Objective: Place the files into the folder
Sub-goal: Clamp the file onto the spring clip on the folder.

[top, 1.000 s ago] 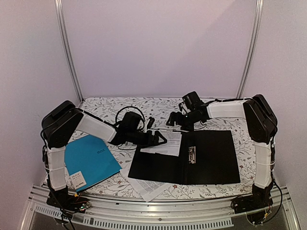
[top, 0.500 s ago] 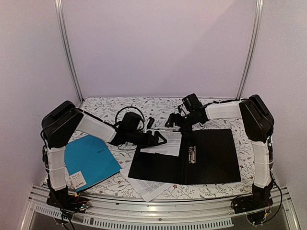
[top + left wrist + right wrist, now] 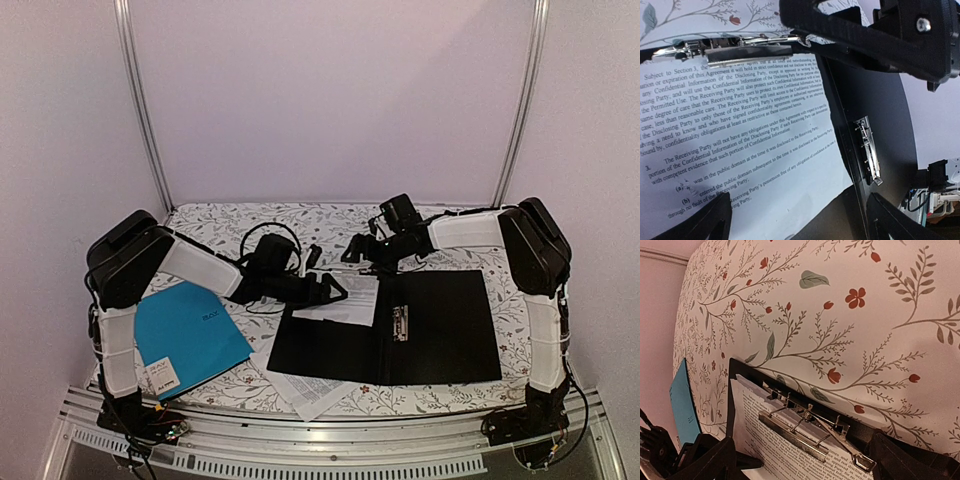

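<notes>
The black folder (image 3: 440,330) lies open on the floral cloth, with a silver spine clip (image 3: 401,322). The files (image 3: 345,300), white printed sheets, lie on its left half at the far edge. In the right wrist view they (image 3: 770,440) sit under a silver clamp (image 3: 810,432) on the folder's top edge (image 3: 732,385). My right gripper (image 3: 358,253) is open, with its fingers either side of that clamp. My left gripper (image 3: 335,290) is open low over the files (image 3: 740,145), touching nothing. The spine clip (image 3: 867,150) shows to its right.
A teal-blue folder (image 3: 190,335) lies at the front left, also seen in the right wrist view (image 3: 682,405). One more printed sheet (image 3: 315,392) sticks out from under the black folder's front edge. Both grippers are close together over the folder's far left corner.
My right gripper has shifted a little left and lower towards the clamp at the folder's far edge. The left arm, the files and the folder have not moved.
</notes>
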`<state>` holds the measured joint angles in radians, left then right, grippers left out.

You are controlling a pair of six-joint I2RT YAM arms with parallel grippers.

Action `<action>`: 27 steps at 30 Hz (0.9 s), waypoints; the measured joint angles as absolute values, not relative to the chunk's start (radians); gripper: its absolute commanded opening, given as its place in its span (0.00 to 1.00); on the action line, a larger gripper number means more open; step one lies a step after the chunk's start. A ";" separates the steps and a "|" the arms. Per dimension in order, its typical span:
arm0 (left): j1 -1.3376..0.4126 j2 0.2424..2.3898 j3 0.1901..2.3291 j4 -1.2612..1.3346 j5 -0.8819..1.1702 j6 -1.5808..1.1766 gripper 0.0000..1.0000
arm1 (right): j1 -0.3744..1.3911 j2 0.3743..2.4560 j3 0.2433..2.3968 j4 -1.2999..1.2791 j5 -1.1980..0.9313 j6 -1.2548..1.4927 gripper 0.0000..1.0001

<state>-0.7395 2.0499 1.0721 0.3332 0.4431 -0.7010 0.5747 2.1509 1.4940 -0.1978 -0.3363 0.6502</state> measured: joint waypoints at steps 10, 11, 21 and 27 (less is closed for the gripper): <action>-0.739 2.050 1.071 0.334 0.441 -0.701 0.93 | 0.575 2.150 1.494 -0.175 -0.356 0.658 0.91; -0.739 2.050 1.071 0.334 0.441 -0.701 0.93 | 0.575 2.150 1.494 -0.172 -0.357 0.659 0.91; -0.739 2.050 1.071 0.334 0.437 -0.703 0.93 | 0.589 2.148 1.495 -0.149 -0.377 0.666 0.91; -0.739 2.050 1.068 0.336 0.437 -0.704 0.93 | 0.607 2.148 1.503 -0.139 -0.382 0.672 0.91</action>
